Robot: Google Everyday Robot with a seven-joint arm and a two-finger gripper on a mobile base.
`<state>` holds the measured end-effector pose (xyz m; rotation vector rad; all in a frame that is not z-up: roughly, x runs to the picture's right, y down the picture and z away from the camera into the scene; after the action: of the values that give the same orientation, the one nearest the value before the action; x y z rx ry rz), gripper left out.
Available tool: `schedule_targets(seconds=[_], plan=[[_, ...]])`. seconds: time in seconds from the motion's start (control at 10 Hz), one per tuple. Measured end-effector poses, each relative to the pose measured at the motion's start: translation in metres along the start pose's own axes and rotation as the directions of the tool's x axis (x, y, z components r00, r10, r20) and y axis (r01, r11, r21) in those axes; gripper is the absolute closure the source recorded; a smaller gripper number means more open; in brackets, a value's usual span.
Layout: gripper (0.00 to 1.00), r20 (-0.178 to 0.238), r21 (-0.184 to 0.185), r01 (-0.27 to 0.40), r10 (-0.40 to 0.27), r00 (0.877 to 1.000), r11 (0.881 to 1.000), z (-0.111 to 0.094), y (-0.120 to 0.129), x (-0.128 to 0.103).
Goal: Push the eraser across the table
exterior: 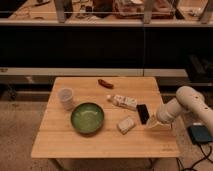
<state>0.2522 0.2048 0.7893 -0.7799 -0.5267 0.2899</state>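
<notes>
The eraser (143, 113) is a small flat black block lying on the right part of the light wooden table (100, 142), just right of the white printed bottle (124, 102). My gripper (154, 124) is at the end of the white arm (182, 102), which reaches in from the right. The gripper is low over the tabletop, just right of and in front of the eraser's near end, close to it or touching it.
A green bowl (87, 118) sits mid-table with a white cup (65, 98) to its left. A pale beige sponge-like block (126, 124) lies left of the eraser. A small red object (105, 83) lies near the far edge. A dark pad (200, 134) lies on the floor at right.
</notes>
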Motion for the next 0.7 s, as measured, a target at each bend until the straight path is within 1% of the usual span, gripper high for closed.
schedule_targets(seconds=[0.1,0.3,0.4,0.6,0.7], plan=[[1.00,0.014,0.027,-0.025,0.025,1.000,0.999,0.007,-0.004,0.007],[1.00,0.043,0.080,-0.086,0.083,0.996,0.993,0.021,-0.007,0.030],[1.00,0.051,0.103,-0.101,0.096,0.994,0.990,0.021,-0.009,0.036],[1.00,0.067,0.142,-0.113,0.104,0.992,0.983,0.020,-0.014,0.041],[1.00,0.075,0.149,-0.114,0.104,0.992,0.982,0.020,-0.015,0.041]])
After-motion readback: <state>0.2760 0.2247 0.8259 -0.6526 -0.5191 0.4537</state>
